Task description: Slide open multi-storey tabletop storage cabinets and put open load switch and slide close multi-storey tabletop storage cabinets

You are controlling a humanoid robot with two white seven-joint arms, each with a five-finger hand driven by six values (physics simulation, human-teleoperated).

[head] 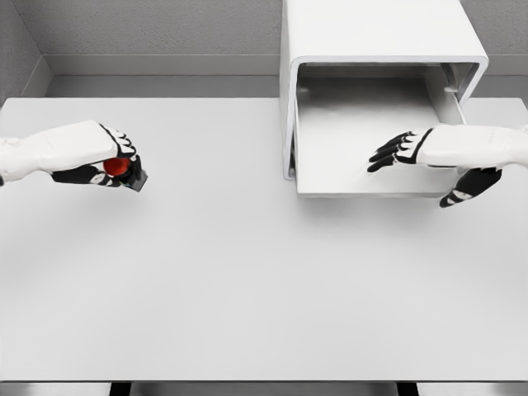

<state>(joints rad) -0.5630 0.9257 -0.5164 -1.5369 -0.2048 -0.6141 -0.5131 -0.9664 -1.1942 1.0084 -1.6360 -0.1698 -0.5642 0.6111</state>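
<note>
Left fingers grip red switch (unlabelled); right fingers spread over open drawer.

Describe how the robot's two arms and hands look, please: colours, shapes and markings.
Both arms are smooth white shells, rounded and tapering to the wrist. The left hand and the right hand each have a white back and black fingers with small white bands at the joints. No cables or sleeves are visible.

red switch, white cabinet, white table
</note>
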